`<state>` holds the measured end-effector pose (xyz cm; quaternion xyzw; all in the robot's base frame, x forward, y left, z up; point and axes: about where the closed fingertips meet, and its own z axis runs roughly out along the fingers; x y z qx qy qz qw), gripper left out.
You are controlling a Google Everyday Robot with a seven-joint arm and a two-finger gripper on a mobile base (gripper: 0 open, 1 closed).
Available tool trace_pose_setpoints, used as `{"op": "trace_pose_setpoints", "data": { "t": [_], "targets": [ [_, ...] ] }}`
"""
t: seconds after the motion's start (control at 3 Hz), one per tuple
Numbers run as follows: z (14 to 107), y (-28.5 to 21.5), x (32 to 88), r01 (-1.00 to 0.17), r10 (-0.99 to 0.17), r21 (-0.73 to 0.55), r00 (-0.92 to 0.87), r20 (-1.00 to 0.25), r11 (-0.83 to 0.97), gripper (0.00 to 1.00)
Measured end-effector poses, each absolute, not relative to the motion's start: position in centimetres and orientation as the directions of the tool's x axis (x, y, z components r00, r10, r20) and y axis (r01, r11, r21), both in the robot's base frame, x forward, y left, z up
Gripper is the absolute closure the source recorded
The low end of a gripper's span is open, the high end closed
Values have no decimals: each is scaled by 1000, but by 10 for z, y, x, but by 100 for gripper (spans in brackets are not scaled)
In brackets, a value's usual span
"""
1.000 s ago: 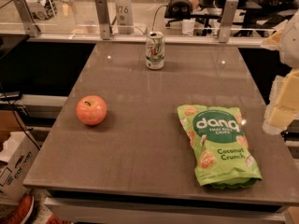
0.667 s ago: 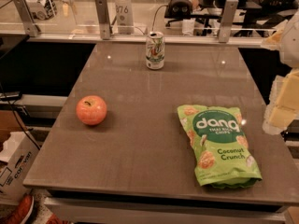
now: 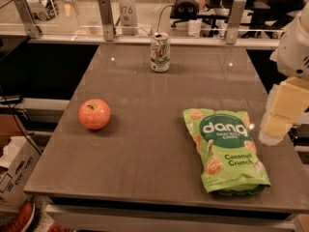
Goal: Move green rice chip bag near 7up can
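Note:
The green rice chip bag (image 3: pixel 225 150) lies flat on the grey table (image 3: pixel 145 144) near the front right, with "dang" and "Coconut Crunch" facing up. The 7up can (image 3: pixel 160 51) stands upright at the table's far edge, near the middle. My gripper (image 3: pixel 282 112) hangs at the right edge of the view, just right of the bag and above the table's right side, not touching the bag.
A red-orange apple (image 3: pixel 94 114) sits on the left part of the table. A glass barrier with metal posts (image 3: pixel 106 11) runs behind the far edge. A cardboard box (image 3: pixel 14 170) stands on the floor at the left.

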<state>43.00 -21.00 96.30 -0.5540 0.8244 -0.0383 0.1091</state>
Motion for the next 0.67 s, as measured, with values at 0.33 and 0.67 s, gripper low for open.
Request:
{"op": "trace_pose_setpoints", "data": {
  "t": [0.33,0.67],
  "targets": [
    [947,-207,425,-865,-874,-132,-474,-108,485,0],
    [927,-204,418,-802,-806,-77,-587,-83,592,0]
  ]
}}
